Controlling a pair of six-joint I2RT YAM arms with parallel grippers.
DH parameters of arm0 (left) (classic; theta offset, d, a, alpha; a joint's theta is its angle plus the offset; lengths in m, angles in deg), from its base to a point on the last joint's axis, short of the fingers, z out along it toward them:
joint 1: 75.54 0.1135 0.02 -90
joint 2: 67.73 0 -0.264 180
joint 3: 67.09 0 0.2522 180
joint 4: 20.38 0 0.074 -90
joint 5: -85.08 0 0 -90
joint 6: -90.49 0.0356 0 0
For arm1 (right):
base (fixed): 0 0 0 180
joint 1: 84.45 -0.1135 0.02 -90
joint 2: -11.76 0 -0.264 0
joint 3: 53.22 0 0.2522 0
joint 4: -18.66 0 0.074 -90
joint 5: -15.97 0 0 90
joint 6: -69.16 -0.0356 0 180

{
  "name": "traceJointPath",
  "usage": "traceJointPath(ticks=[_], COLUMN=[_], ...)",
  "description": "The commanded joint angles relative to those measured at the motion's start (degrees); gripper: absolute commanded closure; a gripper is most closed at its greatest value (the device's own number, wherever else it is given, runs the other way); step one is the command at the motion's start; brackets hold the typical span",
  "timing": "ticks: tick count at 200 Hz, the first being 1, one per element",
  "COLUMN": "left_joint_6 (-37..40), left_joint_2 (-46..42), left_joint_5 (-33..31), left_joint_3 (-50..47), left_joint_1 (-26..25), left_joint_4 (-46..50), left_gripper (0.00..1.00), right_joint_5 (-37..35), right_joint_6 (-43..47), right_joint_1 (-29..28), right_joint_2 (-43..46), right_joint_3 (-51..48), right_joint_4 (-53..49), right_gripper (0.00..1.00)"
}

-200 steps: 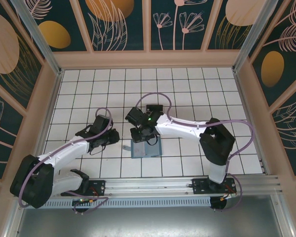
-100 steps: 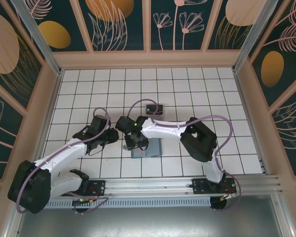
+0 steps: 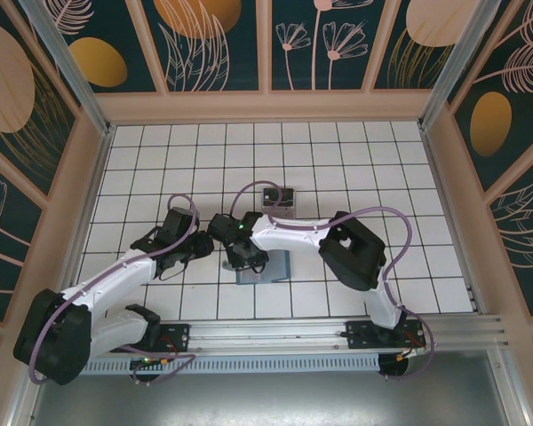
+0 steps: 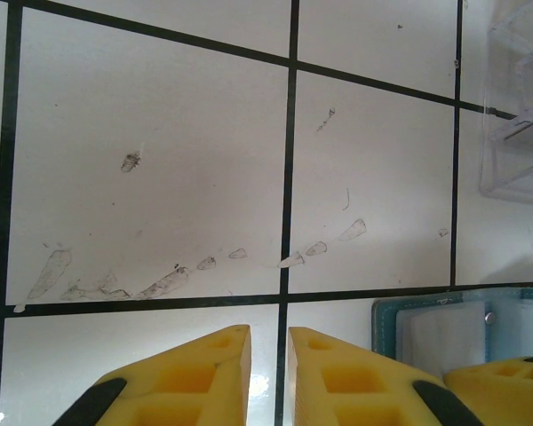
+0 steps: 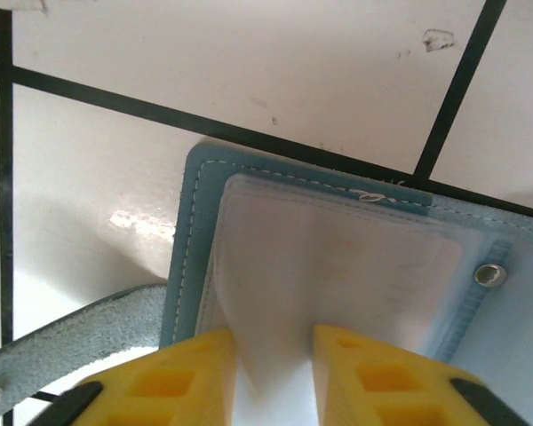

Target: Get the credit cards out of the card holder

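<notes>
The teal-blue card holder (image 3: pixel 274 268) lies open on the tiles in front of the arms. In the right wrist view its pale lining (image 5: pixel 338 257) faces up inside the stitched teal rim (image 5: pixel 194 222). My right gripper (image 5: pixel 275 333) sits over the holder's left part, its jaws closing on a pale sheet that rises from the pocket; it looks like the pale credit card (image 5: pixel 275 355). My left gripper (image 4: pixel 268 333) hovers over bare tile just left of the holder (image 4: pixel 444 324), jaws nearly together with nothing between them. From above, both grippers (image 3: pixel 202 248) (image 3: pixel 242 257) stand side by side.
A clear plastic tray (image 3: pixel 278 197) with a dark thing in it stands one tile behind the holder; its corner (image 4: pixel 515 133) appears at the upper right of the left wrist view. The holder's grey-teal strap (image 5: pixel 62 346) trails off to the left. Wooden walls fence the tiled floor.
The right gripper has come down to the holder's left part, opening and closing again, and its elbow has folded inward. The left gripper has barely moved.
</notes>
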Motion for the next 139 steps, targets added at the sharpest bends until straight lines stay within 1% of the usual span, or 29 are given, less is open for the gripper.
traceJointPath(ticks=[1, 21, 38, 58, 98, 113, 117, 139], left_joint_6=[0.56, 0.75, 1.14, 0.95, 0.16, -0.25, -0.35, -0.47], left_joint_2=[-0.5, -0.35, -0.18, 0.25, 1.72, 0.86, 0.65, 0.09], left_joint_5=[0.88, 1.22, 2.2, 4.14, 9.26, 11.02, 11.36, 13.22], left_joint_3=[-0.47, -0.23, 0.25, 0.83, 2.99, 3.39, 3.5, 4.83], left_joint_1=[0.24, 0.3, 0.33, 0.22, 0.07, 0.05, 0.01, -0.17], left_joint_4=[-0.38, -0.38, -0.29, -1.32, -3.27, -4.2, -4.17, -3.22], left_gripper=[0.8, 0.8, 0.81, 0.84, 0.89, 0.9, 0.9, 0.9], right_joint_5=[-1.63, -1.77, -2.45, -2.39, 1.28, 1.37, 2.89, 3.65], right_joint_6=[-1.28, -1.43, -1.68, -1.75, -2.81, -3.46, -3.61, -3.63], right_joint_1=[-0.66, -0.69, -0.64, -0.57, 0.15, 0.71, 0.76, 1.21], right_joint_2=[-2.12, -1.55, -0.48, 1.29, 5.37, 6.95, 7.26, 8.92], right_joint_3=[-0.11, 0.19, 0.57, 0.69, -1.16, -2.33, -2.75, -4.97], right_joint_4=[-2.6, -2.48, -2.36, -1.2, 4.31, 6.79, 7.3, 10.21], right_gripper=[0.78, 0.85, 0.88, 0.89, 0.92, 0.93, 0.93, 0.93])
